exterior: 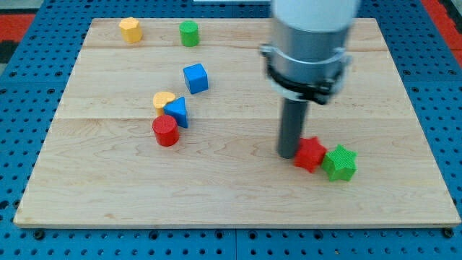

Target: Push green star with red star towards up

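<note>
**Stars paired low on the board, upward push not yet shown**

My tip (289, 153) has no jaws to open or close; it is a bare rod, and its end sits against the left side of the red star (310, 154); I cannot tell for certain whether it touches or is just beside it. The red star touches the green star (340, 162), which lies at its right and slightly lower; both sit in the lower right part of the board (238, 202), well below the top edge. I judge the task barely begun: the pair is gathered, but the whole run upward is left, and from here my tip would push rightward, not up; it would need to get below the stars first.

Elsewhere, well apart: a yellow block (130, 29) and green cylinder (189, 33) near the top; a blue cube (195, 78); a cluster of yellow heart (164, 99), blue triangle (177, 111) and red cylinder (165, 131).

The arm's body covers the board behind it; its top is cut off; the rod hides the red star's left edge.
</note>
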### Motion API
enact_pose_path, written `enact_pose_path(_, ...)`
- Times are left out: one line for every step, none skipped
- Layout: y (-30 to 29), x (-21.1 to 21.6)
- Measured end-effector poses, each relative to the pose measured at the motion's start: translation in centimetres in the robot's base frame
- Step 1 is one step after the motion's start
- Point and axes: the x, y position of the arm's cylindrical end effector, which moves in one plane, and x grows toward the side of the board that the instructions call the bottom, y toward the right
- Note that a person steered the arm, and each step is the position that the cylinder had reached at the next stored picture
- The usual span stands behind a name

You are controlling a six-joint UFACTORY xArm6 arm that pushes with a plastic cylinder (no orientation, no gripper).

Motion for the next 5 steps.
enact_pose_path(0.8, 0.0)
enact_pose_path(-2.9, -1.1)
enact_pose_path(2.3, -2.4)
enact_pose_path(11.9, -3.5)
enact_pose_path(18.2, -0.2)
